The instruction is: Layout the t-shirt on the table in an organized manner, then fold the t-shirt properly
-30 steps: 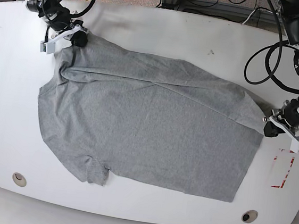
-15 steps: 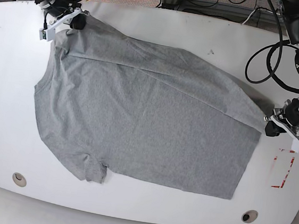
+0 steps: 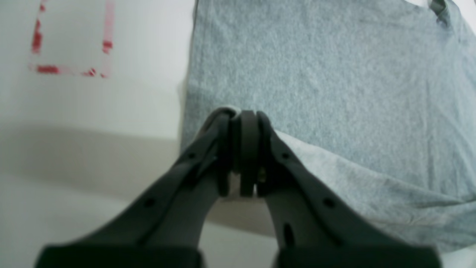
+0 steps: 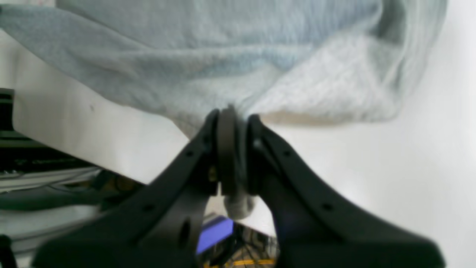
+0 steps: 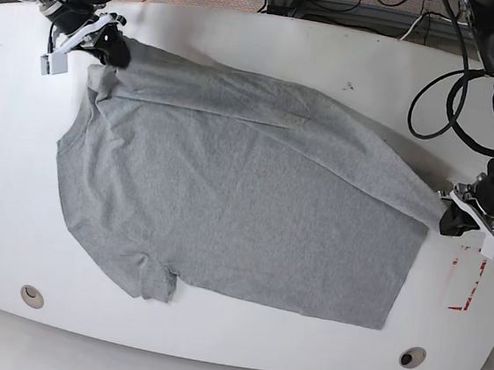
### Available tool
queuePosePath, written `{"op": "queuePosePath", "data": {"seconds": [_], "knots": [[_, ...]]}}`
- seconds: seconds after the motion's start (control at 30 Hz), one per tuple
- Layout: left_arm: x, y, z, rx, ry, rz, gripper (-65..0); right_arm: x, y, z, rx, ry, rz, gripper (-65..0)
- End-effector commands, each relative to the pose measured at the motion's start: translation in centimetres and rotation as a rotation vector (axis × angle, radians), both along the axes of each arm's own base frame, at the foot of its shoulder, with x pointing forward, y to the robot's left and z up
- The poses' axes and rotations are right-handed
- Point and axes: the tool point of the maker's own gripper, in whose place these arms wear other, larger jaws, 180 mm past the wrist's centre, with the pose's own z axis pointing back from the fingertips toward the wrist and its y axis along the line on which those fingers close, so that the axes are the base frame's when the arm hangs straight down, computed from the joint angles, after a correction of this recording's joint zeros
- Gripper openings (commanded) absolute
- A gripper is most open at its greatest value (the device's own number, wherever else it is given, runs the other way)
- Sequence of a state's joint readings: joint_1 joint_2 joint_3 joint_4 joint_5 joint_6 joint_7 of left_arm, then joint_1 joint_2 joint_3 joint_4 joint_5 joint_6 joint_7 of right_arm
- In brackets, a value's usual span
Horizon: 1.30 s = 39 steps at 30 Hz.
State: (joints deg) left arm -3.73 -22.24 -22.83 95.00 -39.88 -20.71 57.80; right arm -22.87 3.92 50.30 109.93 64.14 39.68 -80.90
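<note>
A glossy white curved-edged table (image 5: 245, 39) carries the thin, limp heather-grey jersey t-shirt (image 5: 237, 193), stretched between both grippers. The right gripper (image 5: 111, 47) and left gripper (image 5: 450, 215) each pinch a fabric corner; best held at corners, since it sags.

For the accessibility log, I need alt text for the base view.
A grey t-shirt lies spread on a white table, stretched between two end effectors: the right end effector pinches its far corner and the left end effector pinches its hem corner.

T-shirt (image 5: 236, 202) heather grey; table (image 5: 245, 39) glossy white; tape rectangle (image 5: 466, 283) red.
</note>
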Motion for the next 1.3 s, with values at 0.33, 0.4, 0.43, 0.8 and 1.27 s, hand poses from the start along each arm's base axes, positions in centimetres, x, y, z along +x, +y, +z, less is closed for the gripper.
{"op": "queuePosePath", "data": {"seconds": [0.33, 0.4, 0.43, 0.8, 1.27], "knots": [[3.1, -0.6, 6.3, 0.035, -0.182, -0.041, -65.0, 5.5, -1.5, 4.5, -0.048, -0.201, 0.032, -62.1], [3.7, -0.5, 7.0, 0.029, -0.201, -0.031, -65.0, 6.5, -1.9, 4.8, -0.045, -0.220, 0.029, -62.1], [3.9, -0.4, 7.3, 0.025, -0.207, -0.028, -65.0, 6.8, -2.2, 4.9, -0.045, -0.224, 0.028, -62.1], [8.9, 0.3, 7.4, -0.113, -0.191, 0.084, -65.0, 12.9, -6.0, 5.2, -0.060, -0.230, 0.001, -62.1], [10.5, -0.2, 5.7, -0.124, -0.158, 0.125, -65.0, 16.3, -7.1, 5.2, -0.095, -0.203, 0.011, -62.1]]}}
